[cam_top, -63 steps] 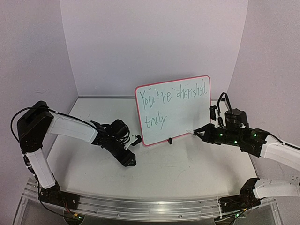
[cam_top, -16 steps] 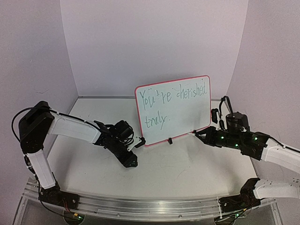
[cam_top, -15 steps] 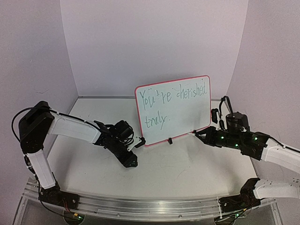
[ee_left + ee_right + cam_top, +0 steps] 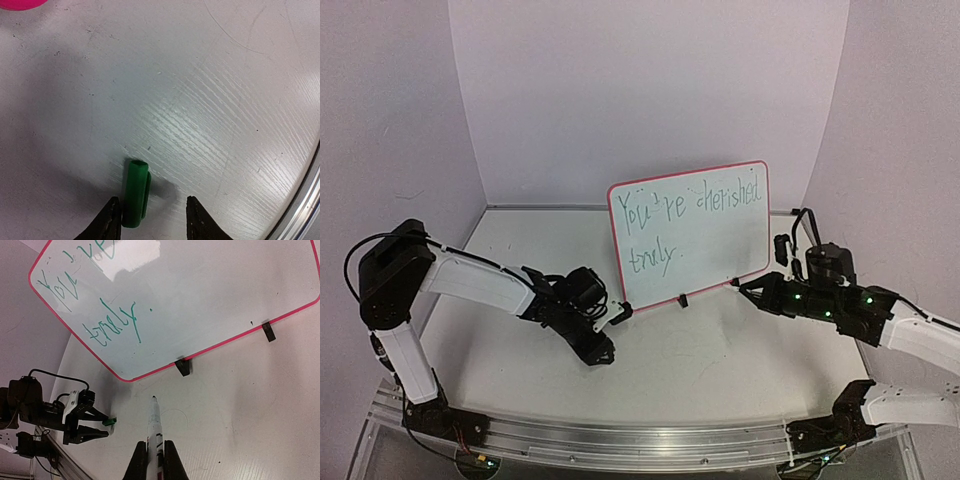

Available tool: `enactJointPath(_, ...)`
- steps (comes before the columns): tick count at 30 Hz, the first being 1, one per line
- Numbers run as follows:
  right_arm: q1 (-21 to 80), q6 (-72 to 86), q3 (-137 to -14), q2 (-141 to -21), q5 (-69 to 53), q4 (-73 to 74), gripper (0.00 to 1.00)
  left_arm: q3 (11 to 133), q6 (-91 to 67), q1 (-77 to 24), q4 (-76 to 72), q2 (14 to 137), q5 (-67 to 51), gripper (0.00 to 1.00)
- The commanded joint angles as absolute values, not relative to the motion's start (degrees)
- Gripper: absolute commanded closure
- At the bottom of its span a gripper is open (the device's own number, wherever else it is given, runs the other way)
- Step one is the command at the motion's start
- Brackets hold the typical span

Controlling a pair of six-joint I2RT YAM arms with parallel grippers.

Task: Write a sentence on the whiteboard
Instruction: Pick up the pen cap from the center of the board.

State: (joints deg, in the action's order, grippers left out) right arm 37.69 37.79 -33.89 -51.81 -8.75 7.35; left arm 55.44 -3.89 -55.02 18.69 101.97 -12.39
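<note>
The whiteboard stands upright on two black clip feet at the back of the table, red-framed. The sentence on it reads "You're cherished truly" in green, in two lines. The right wrist view shows the board and the word "truly". My right gripper is shut on a white marker, tip bare, pointing at the board's lower edge without touching it. My left gripper is open, low over the table. A green marker cap lies between its jaws, against the left finger.
The board's black clip feet rest on the white table. A metal rail runs along the near edge. White walls enclose the back and sides. A pink corner of the board's frame shows in the left wrist view.
My right gripper has drawn the marker back a little from the board's lower right edge. My left gripper has shifted slightly right and down toward the table.
</note>
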Motion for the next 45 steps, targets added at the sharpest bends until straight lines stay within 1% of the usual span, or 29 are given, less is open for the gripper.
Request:
enactJointPath(1,38.06,38.44,-33.30,-50.69,-7.56,6.42,1.00,53.40,-6.34,-56.30,19.89,100.97,-11.91,0.59)
enactJointPath(7,38.06,38.45,-33.29,-50.44,-7.48,6.42,1.00,53.63,-7.67,-57.18,20.57,101.79,-8.51,0.68)
enactJointPath(14,38.06,38.35,-33.57,-50.38,-7.60,6.42,1.00,53.58,-8.31,-57.39,21.66,102.39,-6.74,0.83)
enactJointPath(20,38.06,38.22,-33.78,-50.66,-8.43,6.50,1.00,52.79,-8.89,-57.49,21.79,102.10,-7.09,0.98)
enactJointPath(21,38.06,38.00,-33.92,-50.86,-8.93,6.53,1.00,52.54,-9.04,-57.48,21.61,101.82,-7.13,0.99)
enactJointPath(24,38.06,37.18,-34.60,-51.77,-11.64,6.67,1.00,51.74,-9.72,-57.48,20.79,100.93,-7.03,1.00)
enactJointPath(28,38.06,35.30,-36.40,-54.69,-19.93,6.65,1.00,50.09,-9.98,-58.21,18.08,97.67,-7.67,1.00)
enactJointPath(34,38.06,33.31,-39.50,-61.57,-38.28,6.51,1.00,48.81,-8.87,-60.26,12.96,88.98,-10.31,1.00)
enactJointPath(38,38.06,33.86,-41.72,-65.80,-47.97,6.37,1.00,48.73,-8.34,-61.06,11.13,83.56,-12.29,1.00)
enactJointPath(45,38.10,34.77,-44.59,-71.35,-59.61,4.60,1.00,52.37,-6.13,-61.96,13.26,81.84,-18.38,1.00)
